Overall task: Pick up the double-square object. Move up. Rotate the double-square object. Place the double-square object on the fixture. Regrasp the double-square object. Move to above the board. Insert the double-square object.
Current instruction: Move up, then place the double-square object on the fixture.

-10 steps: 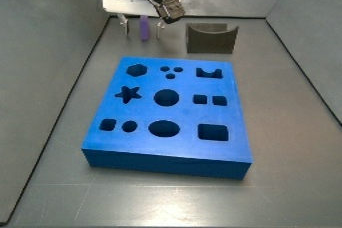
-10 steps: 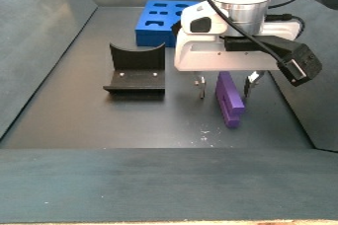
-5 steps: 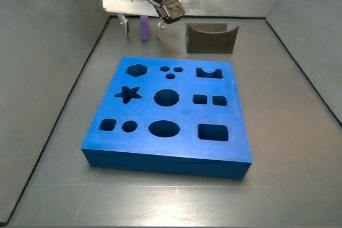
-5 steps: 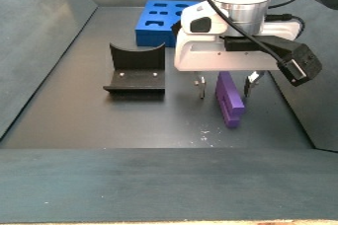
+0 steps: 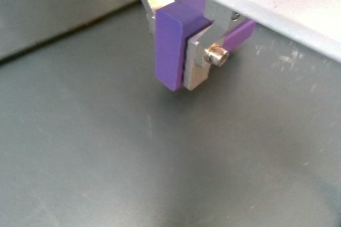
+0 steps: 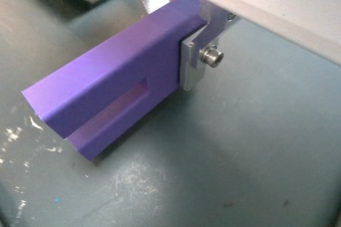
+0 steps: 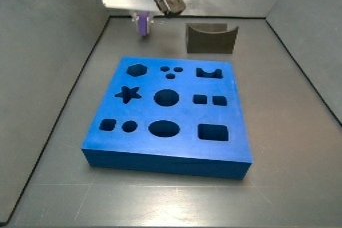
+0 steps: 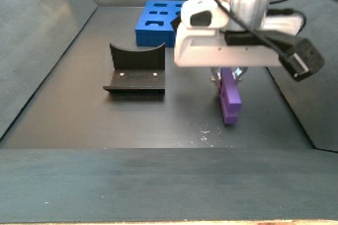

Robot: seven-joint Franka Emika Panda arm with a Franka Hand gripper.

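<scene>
The double-square object (image 8: 232,102) is a light-purple elongated block, and my gripper (image 8: 232,77) is shut on its upper end. It hangs a little above the dark floor near the back wall in a side view, where the double-square object (image 7: 143,25) sits under my gripper (image 7: 143,16). Both wrist views show the block (image 5: 177,42) (image 6: 114,92) clamped between the silver fingers (image 5: 202,62) (image 6: 196,54). The fixture (image 7: 210,38) (image 8: 134,71) stands apart from the block with nothing on it. The blue board (image 7: 167,112) (image 8: 161,20) lies flat with nothing in its dark cut-outs.
Grey walls enclose the floor on three sides in both side views. The fixture stands between the board's far end and the back wall. A black cable loops off the gripper body (image 8: 297,59).
The gripper has risen with the double-square object, which has lifted off the floor. Board and fixture have not moved.
</scene>
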